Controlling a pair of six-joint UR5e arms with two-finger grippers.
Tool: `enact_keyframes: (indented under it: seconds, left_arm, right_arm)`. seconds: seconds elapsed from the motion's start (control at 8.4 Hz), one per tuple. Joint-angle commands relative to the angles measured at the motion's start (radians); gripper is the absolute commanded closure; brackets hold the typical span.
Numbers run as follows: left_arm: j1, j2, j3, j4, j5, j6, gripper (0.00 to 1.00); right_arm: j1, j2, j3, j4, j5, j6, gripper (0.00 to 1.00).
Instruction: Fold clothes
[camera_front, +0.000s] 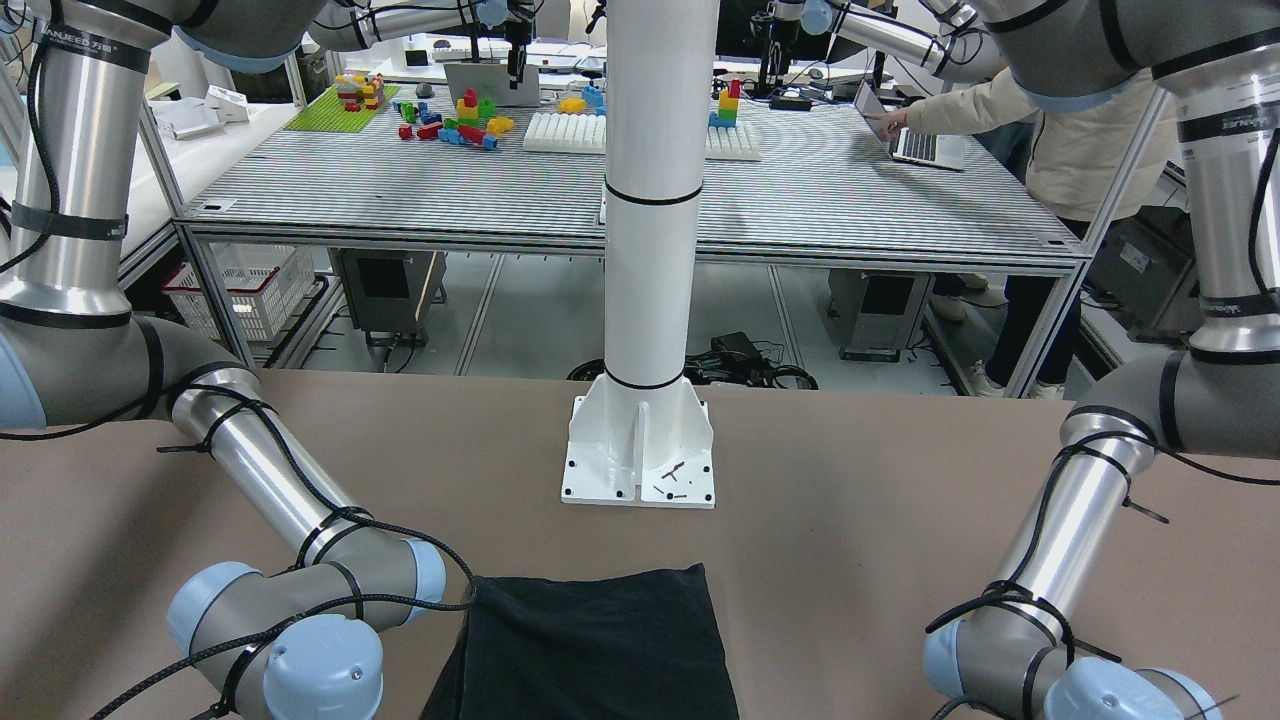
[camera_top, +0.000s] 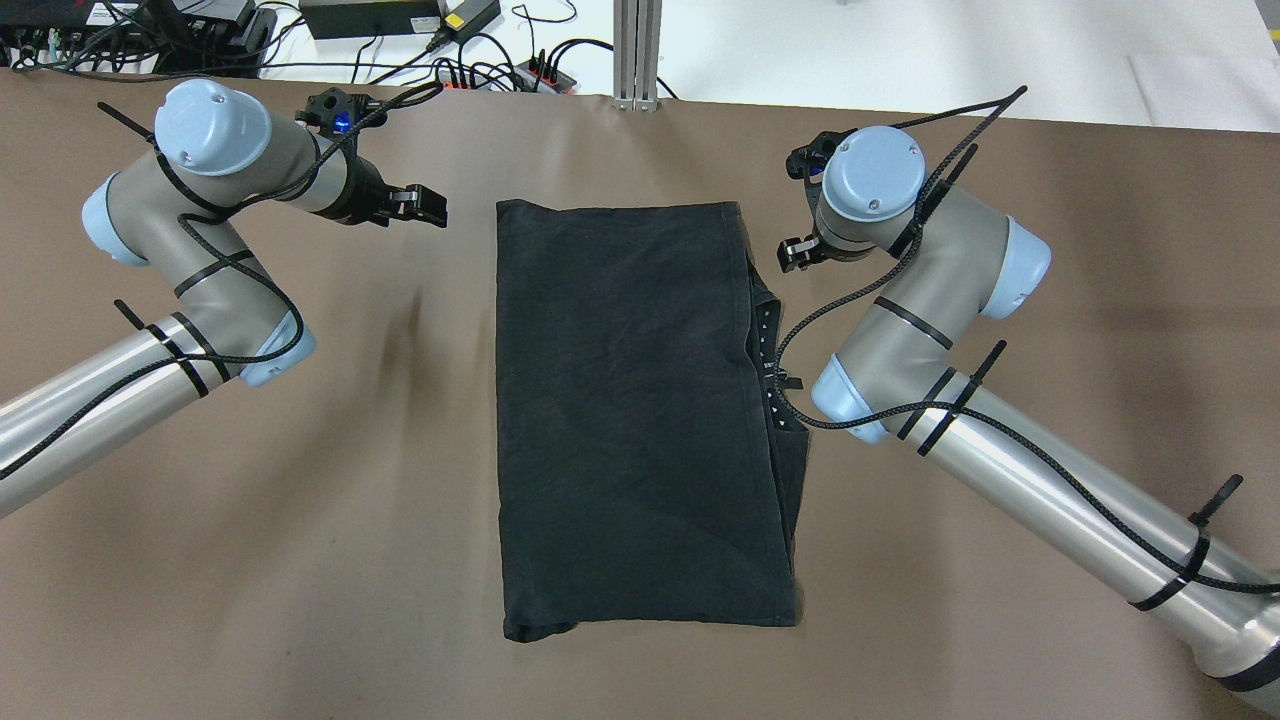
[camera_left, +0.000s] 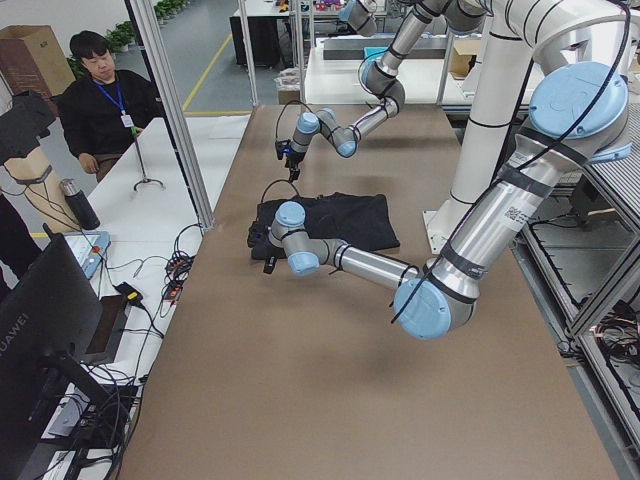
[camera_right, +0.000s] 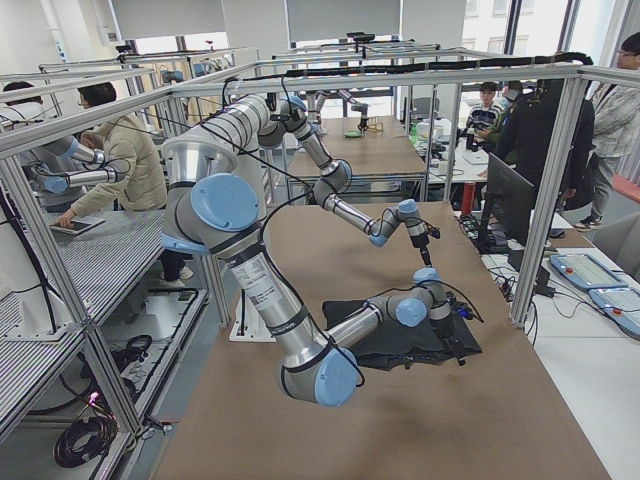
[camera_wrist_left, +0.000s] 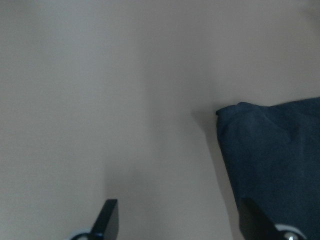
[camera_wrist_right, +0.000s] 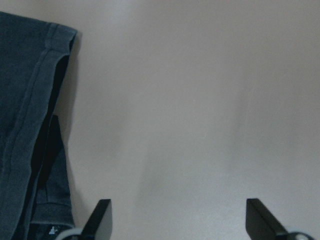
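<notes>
The clothes (camera_top: 630, 420) are one black folded rectangle lying flat in the middle of the brown table, with extra layers sticking out along its right edge. My left gripper (camera_top: 432, 206) hovers open and empty just left of the cloth's far left corner. In the left wrist view that corner (camera_wrist_left: 275, 165) lies beside the right fingertip (camera_wrist_left: 255, 222). My right gripper (camera_top: 790, 255) stands open and empty just right of the far right corner. The hemmed edge (camera_wrist_right: 25, 125) shows left of its fingers (camera_wrist_right: 100, 222) in the right wrist view. The cloth's near end shows in the front view (camera_front: 600, 650).
The white pillar's base (camera_front: 640, 450) is bolted to the table just behind the cloth. Cables and power strips (camera_top: 480, 70) run along the far edge. A seated person (camera_left: 105, 100) and a monitor (camera_left: 50, 330) are beyond that edge. Bare brown table (camera_top: 250, 560) lies on both sides.
</notes>
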Motion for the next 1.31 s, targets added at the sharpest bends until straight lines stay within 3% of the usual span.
enact_keyframes:
  seconds: [0.0,0.71,0.95,1.19]
  left_arm:
    - [0.007,0.055,-0.065,-0.012,0.007,-0.011,0.16]
    - [0.027,0.113,-0.167,-0.016,-0.004,-0.029,0.15]
    - [0.107,0.194,-0.297,-0.016,0.005,-0.104,0.15]
    - [0.174,0.269,-0.422,-0.013,0.016,-0.343,0.15]
  right_arm:
    - [0.000,-0.010,0.021,-0.001,-0.001,0.000,0.06]
    - [-0.002,-0.041,0.081,0.003,0.015,0.006,0.06]
    - [-0.003,-0.096,0.170,0.017,0.158,0.139,0.06]
    - [-0.024,-0.159,0.297,0.018,0.160,0.286,0.06]
